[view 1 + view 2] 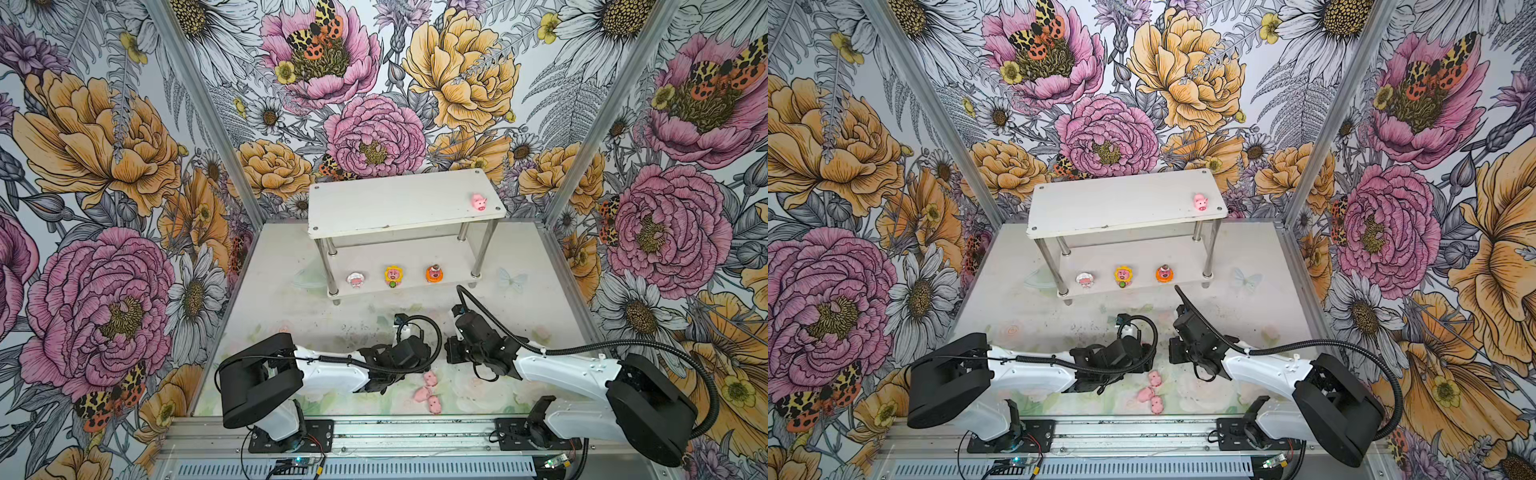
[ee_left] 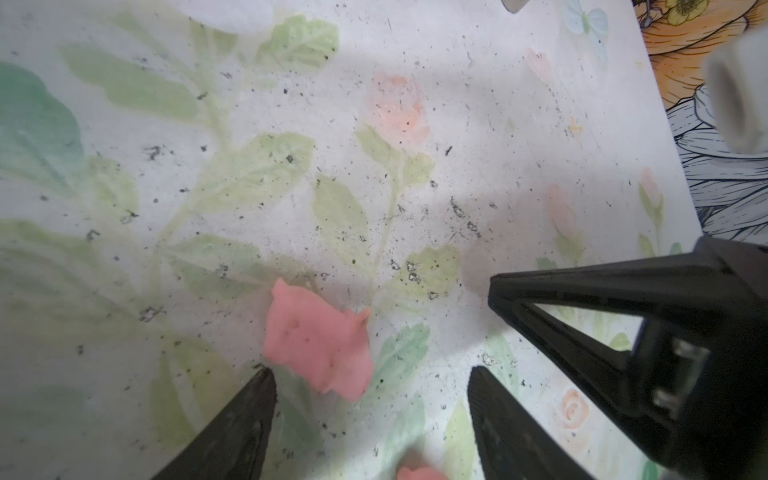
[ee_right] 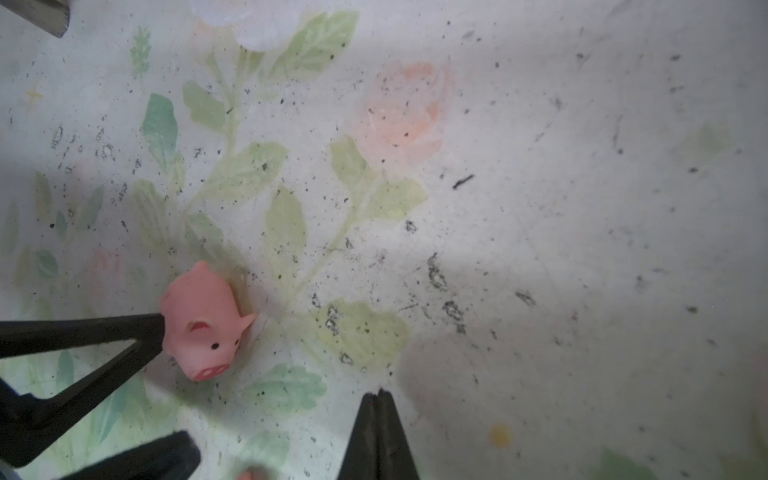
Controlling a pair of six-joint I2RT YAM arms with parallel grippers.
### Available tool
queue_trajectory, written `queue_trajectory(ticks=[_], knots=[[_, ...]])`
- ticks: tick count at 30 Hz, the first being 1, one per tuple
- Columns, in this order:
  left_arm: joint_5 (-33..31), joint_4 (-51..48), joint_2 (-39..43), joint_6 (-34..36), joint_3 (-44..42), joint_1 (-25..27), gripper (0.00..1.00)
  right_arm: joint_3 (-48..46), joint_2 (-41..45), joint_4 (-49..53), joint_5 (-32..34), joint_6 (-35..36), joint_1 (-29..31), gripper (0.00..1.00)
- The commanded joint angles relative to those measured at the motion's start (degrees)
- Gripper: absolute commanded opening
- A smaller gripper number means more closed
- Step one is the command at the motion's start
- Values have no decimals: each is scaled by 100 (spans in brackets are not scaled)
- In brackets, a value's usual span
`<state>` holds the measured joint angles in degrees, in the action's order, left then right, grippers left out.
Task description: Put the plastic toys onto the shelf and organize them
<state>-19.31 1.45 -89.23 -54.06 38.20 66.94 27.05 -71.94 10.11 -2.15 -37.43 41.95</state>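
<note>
The white two-tier shelf [image 1: 399, 203] [image 1: 1121, 203] stands at the back in both top views. One pink pig [image 1: 478, 203] sits at the right end of its top tier. A white-hooded figure [image 1: 355, 279], a sunflower figure [image 1: 393, 276] and an orange figure [image 1: 434, 273] line its lower tier. Three pink pigs [image 1: 430, 379] lie close together near the table's front. My left gripper [image 2: 372, 390] hangs open over them, and one pig [image 2: 320, 340] lies just ahead of its tips, close to one finger [image 2: 249, 415]. My right gripper [image 3: 379, 395] is shut and empty, beside that pig [image 3: 205, 324].
The table mat [image 1: 374, 324] carries faded flower and leaf prints and dark specks. Flowered walls close in the left, right and back. The arm bases sit on a metal rail [image 1: 415, 432] along the front edge. The two wrists nearly meet at mid-table.
</note>
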Motion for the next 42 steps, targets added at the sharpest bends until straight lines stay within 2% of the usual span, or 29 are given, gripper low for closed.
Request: queue_trajectory(ticks=[1, 9, 19, 25, 30, 35, 42], knots=[[-99, -236, -93, 64, 279, -38, 74, -84, 141, 0, 68, 181, -46, 0], [-189, -814, -170, 150, 781, -33, 70, -249, 281, -65, 125, 339, -152, 0], [-639, -1385, 293, 143, 907, -36, 69, -362, 664, -108, 63, 382, -188, 0], [-506, -1115, 43, 63, 925, -6, 62, -478, 999, -99, 151, 352, -194, 0], [-417, -887, -222, 63, 998, 17, 49, -516, 1078, -98, 180, 330, -190, 0], [-338, -710, -327, -34, 918, 20, 43, -482, 960, -102, 154, 338, -193, 0], [-251, -242, -303, -427, 363, 17, 39, -437, 810, -106, 127, 332, -189, 0]])
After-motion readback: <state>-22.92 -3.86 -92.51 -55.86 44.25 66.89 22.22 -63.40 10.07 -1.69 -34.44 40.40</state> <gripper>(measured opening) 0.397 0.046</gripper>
